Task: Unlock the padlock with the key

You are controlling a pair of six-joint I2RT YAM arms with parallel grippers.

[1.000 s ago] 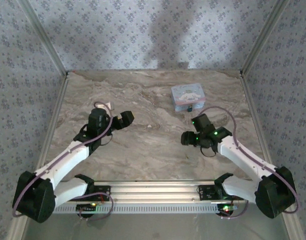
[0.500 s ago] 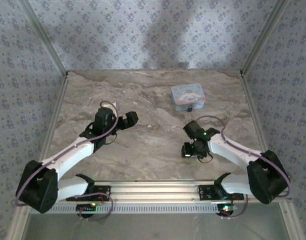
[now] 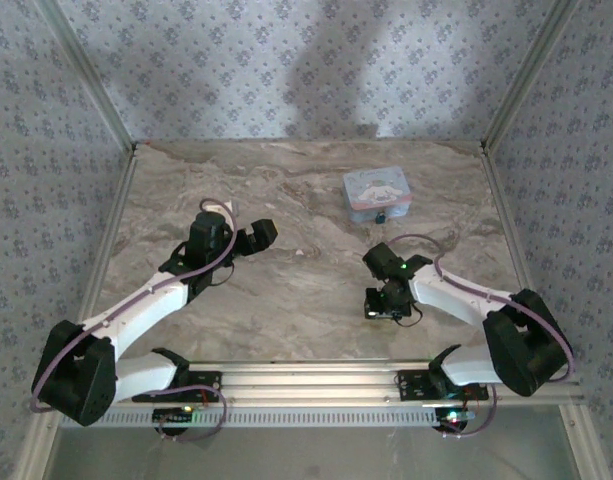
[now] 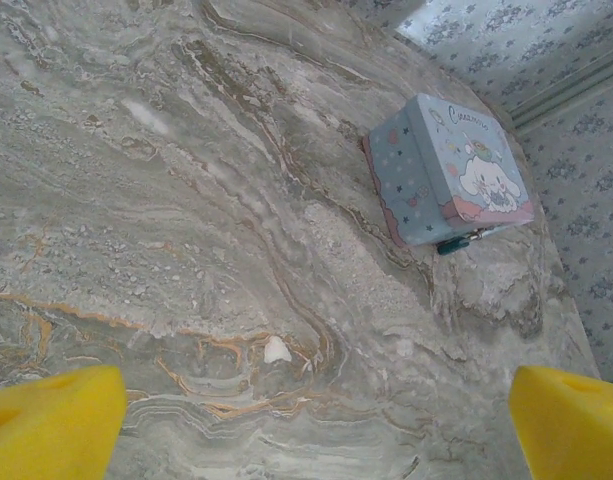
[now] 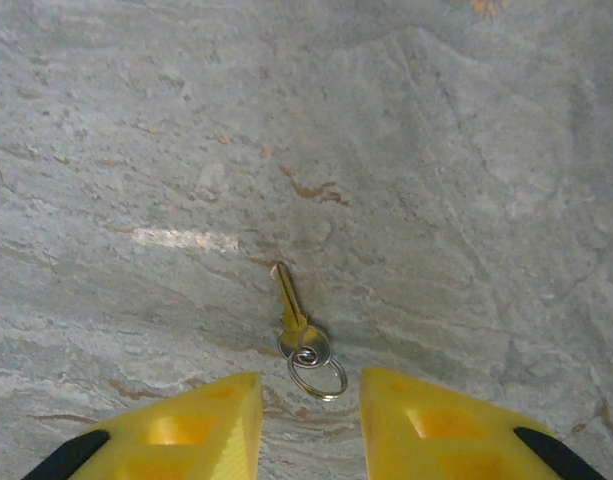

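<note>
A small brass key with a steel ring lies flat on the marble table, blade pointing away from my right gripper. That gripper hovers just above it, jaws narrowed but apart, the ring in the gap between the yellow fingertips and untouched. From above, the right gripper points down at the near middle-right. The tiny dark padlock hangs at the near edge of the light-blue tin, also the padlock. My left gripper is wide open and empty.
The cartoon-printed tin stands at the back right of the table. Wallpapered walls and metal rails enclose the table on three sides. Bare marble lies between the two arms.
My right arm has drawn back toward the near edge and dropped over the key, its jaws narrowing. The left arm shifted slightly right early on, then held still.
</note>
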